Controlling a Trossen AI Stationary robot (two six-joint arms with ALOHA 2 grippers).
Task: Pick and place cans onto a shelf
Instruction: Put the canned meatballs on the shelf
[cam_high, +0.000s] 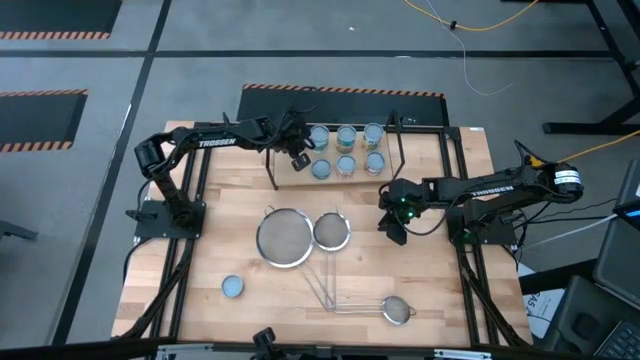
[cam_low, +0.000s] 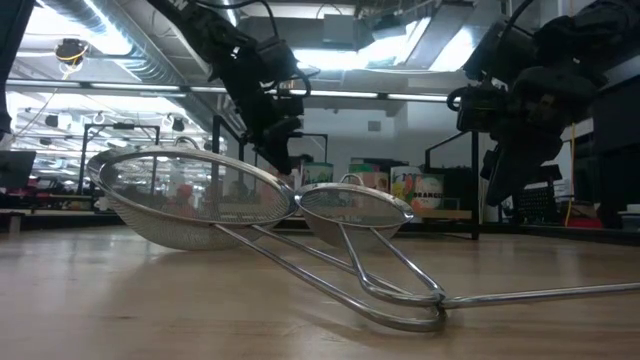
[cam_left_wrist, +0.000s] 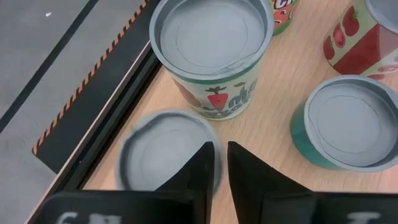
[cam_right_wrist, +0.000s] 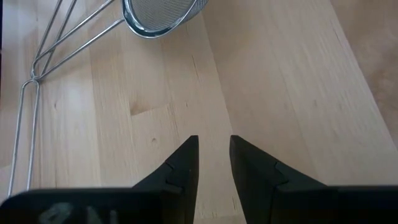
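Your left gripper (cam_left_wrist: 221, 163) over shelf (cam_high: 400, 150), jaws slightly parted, holding nothing, blurred can (cam_left_wrist: 163, 155) just beneath. Seven cans sit on shelf; one can (cam_high: 232, 287) far from shelf. Your right gripper (cam_right_wrist: 214, 158) beside shelf, parted, empty.

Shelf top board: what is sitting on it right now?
The light wooden board of the black-rod shelf carries pale-topped cans in two rows. The left tool hangs over its left end, hiding part of the board. The lower tier cannot be seen.

Eight cans (cam_high: 232, 286): seven on the one shelf (cam_high: 420, 150), one at lower left; three strainers (cam_high: 284, 238).
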